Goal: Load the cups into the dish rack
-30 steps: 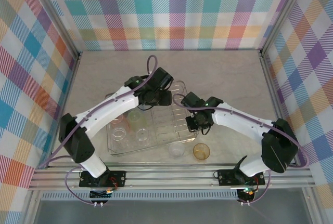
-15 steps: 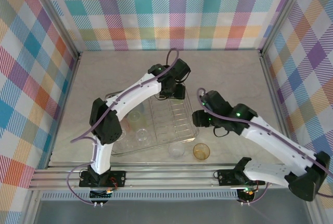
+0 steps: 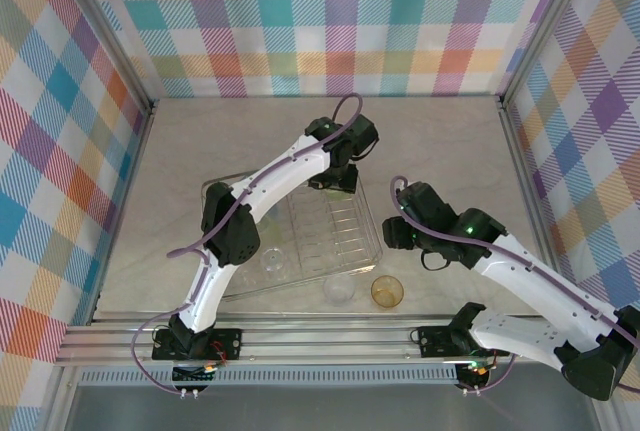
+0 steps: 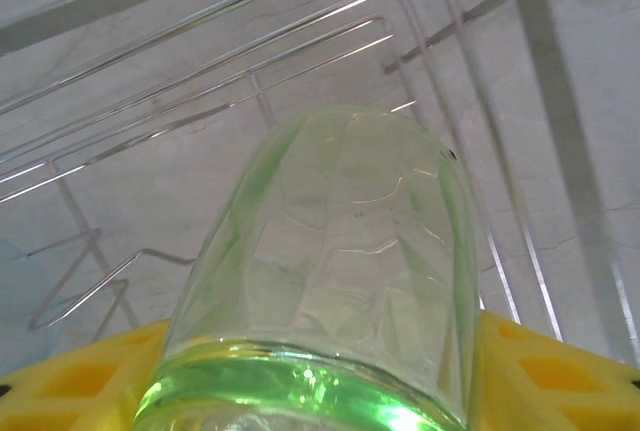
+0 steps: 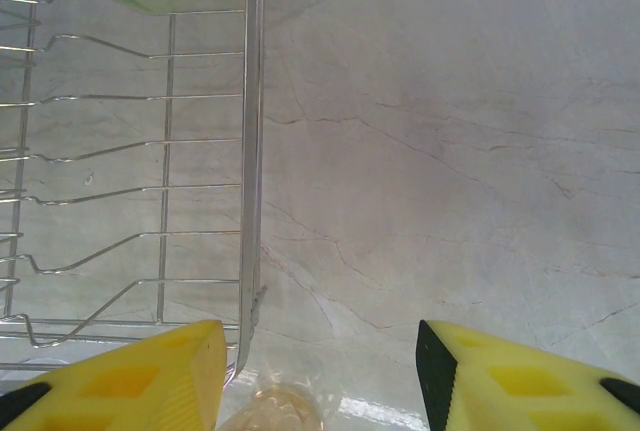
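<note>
The left gripper [image 3: 335,180] is clenched on a green cup [image 4: 330,251] and holds it over the far right corner of the rack [image 3: 300,236]. The step in hand appears to be setting this cup down among the wires there. To do it well, bring it down straight and slowly. Line it up so it settles between two wires rather than on top of one, and loosen the grip only once the rack bears it. A cup let go while tilted would likely roll against the rim or tip out over the right edge. I cannot tell which end of the cup faces down.

The right gripper [image 5: 318,371] is released, with nothing between its yellow fingers [image 5: 120,376]. It hangs over bare table [image 5: 450,151] just right of the rack's right edge, well clear of the left arm.

The top view gives the layout. A clear cup [image 3: 273,263] stands in the rack's near part. A second clear cup [image 3: 338,289] sits just beside the near edge, and the orange cup [image 3: 387,291] is on the table to its right. There the left wrist covers the held cup. The left wrist view makes the grip plain, with the rack's corner wires right under the cup. The right wrist view shows a pale cup rim low between the fingers, probably the orange cup.
</note>
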### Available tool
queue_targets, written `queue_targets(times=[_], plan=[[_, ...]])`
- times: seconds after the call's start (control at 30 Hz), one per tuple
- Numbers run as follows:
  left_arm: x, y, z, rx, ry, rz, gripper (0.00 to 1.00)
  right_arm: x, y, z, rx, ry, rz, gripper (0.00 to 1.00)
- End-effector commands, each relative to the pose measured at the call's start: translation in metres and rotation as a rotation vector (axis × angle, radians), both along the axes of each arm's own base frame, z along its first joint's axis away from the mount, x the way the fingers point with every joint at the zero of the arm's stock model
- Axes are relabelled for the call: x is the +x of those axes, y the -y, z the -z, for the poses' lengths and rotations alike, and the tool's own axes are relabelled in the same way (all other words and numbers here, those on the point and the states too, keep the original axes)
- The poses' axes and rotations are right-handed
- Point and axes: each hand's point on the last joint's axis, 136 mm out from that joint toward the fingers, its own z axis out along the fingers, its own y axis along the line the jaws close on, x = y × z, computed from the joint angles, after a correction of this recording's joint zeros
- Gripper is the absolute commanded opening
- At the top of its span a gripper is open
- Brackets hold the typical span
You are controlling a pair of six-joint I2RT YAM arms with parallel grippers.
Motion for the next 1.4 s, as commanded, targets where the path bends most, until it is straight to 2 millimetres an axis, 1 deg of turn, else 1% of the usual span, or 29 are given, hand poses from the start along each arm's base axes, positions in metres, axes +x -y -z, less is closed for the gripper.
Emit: queue_targets(times=[0.0,0.23,0.33,0.47,0.57,0.6,0.63,0.67,0.7,0.87,0.93,1.03,1.1,1.13,1.2,1.27,1.33,1.37], plan=[[-0.004,-0.008,-0.003,0.059,-0.007,0.030,0.31,0.000,0.006,0.003,-0.027,0.006,0.001,0.53],[-0.001,0.001,0.011,0.079,-0.062,0.071,0.37,-0.001,0.008,0.011,-0.041,-0.013,0.004,0.53],[0.003,-0.001,0.016,0.085,-0.075,0.069,0.38,-0.003,0.010,0.013,-0.044,-0.016,0.004,0.53],[0.009,-0.010,0.021,0.101,-0.082,0.050,0.38,-0.004,0.012,0.015,-0.050,-0.019,0.003,0.53],[0.014,-0.011,0.024,0.093,-0.087,0.047,0.42,-0.003,0.012,0.018,-0.058,-0.027,0.003,0.54],[0.015,-0.011,0.025,0.090,-0.088,0.048,0.44,-0.003,0.012,0.019,-0.060,-0.034,0.004,0.55],[0.016,-0.011,0.026,0.089,-0.089,0.048,0.45,-0.004,0.011,0.020,-0.060,-0.042,0.004,0.58],[0.017,-0.011,0.028,0.087,-0.093,0.051,0.47,-0.004,0.012,0.021,-0.068,-0.051,0.006,0.63],[0.018,-0.010,0.031,0.084,-0.099,0.057,0.47,-0.004,0.012,0.021,-0.074,-0.061,0.006,0.66],[0.023,-0.009,0.045,0.094,-0.128,0.079,0.50,-0.005,0.012,0.015,-0.075,-0.061,0.001,0.67],[0.025,-0.010,0.051,0.101,-0.135,0.078,0.54,-0.005,0.012,0.015,-0.078,-0.059,-0.003,0.67],[0.029,-0.010,0.057,0.103,-0.140,0.076,0.63,-0.007,0.013,0.017,-0.081,-0.070,-0.006,0.67],[0.031,-0.009,0.059,0.102,-0.134,0.079,0.72,-0.008,0.014,0.019,-0.086,-0.079,-0.004,0.68],[0.032,-0.008,0.058,0.097,-0.130,0.081,0.74,-0.008,0.014,0.019,-0.089,-0.081,-0.002,0.69],[0.033,-0.006,0.054,0.090,-0.117,0.089,0.81,-0.008,0.017,0.019,-0.097,-0.080,0.010,0.75],[0.036,-0.006,0.048,0.083,-0.096,0.091,0.92,-0.008,0.018,0.018,-0.099,-0.076,0.015,0.77],[0.039,-0.005,0.043,0.075,-0.079,0.100,0.99,-0.007,0.018,0.015,-0.097,-0.070,0.016,0.77],[0.040,-0.004,0.039,0.074,-0.066,0.103,1.00,-0.007,0.018,0.014,-0.096,-0.069,0.015,0.77]])
